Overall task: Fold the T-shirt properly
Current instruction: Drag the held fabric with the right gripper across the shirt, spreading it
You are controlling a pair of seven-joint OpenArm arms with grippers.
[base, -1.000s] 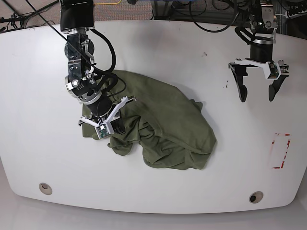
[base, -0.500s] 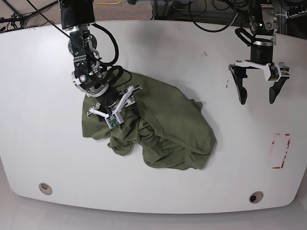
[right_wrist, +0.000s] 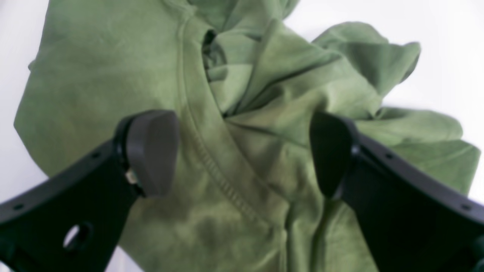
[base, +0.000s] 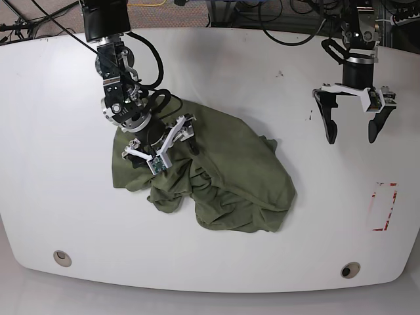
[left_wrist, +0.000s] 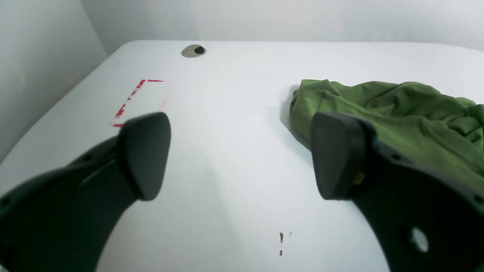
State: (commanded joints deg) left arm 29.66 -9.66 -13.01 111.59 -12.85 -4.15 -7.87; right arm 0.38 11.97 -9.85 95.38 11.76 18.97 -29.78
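Two tools are in view, both spread wide and neither holding anything. The right tool hangs over the left part of the T-shirt in the base view, its black fingers straddling crumpled cloth; from its wrist camera a ribbed seam of the shirt runs diagonally between the two pads, and folds bunch up just beyond them. Whether the fingertips touch the cloth cannot be told.

The left tool hangs over bare worktop on the right side of the base view, well apart from the shirt. Its own camera shows the two dark pads with white surface between them and the edge of the olive-green cloth lying past the right pad.

The T-shirt lies in a wrinkled heap around the middle of the worktop, a little left of centre, wide at the far left and tapering to a rumpled lobe at the near right. A broken outline of red tape marks the worktop near its right edge, and a round grommet sits close to the near right corner, with another grommet near the near left corner. Dark cables trail along the right arm.
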